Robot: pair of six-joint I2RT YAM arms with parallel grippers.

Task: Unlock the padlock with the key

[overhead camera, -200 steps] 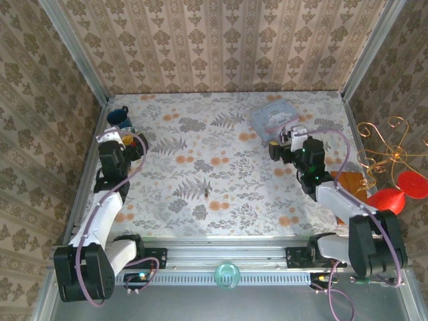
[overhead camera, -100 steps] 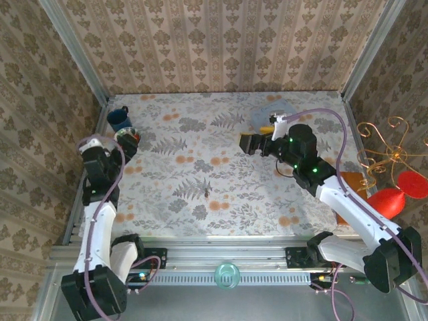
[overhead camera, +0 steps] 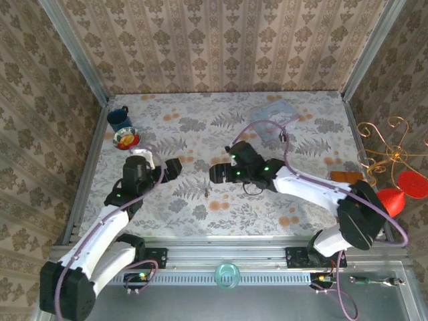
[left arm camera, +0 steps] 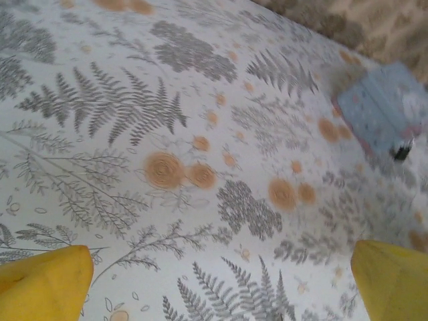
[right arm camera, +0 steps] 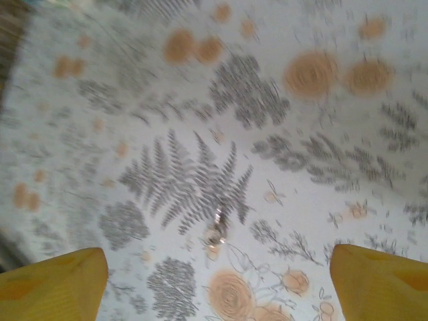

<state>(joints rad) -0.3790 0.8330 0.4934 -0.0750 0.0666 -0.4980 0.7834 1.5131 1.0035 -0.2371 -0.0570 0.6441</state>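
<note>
Clearly the key [right arm camera: 215, 231] lies just near-side of the right gripper [overhead camera: 214, 175], farther from the left gripper [overhead camera: 175, 167]; both are spread wide.

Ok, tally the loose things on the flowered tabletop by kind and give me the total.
mug: 1
small bowl: 1
tin: 1
padlock: 1
key: 1
wooden board: 1
Total: 6

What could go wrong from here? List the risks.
1. The key is a tiny sliver lying flat on the patterned table. The open right gripper could miss it or flick it away.
2. The padlock sits at the tin's edge, so a grasp there might catch the tin too.
</note>
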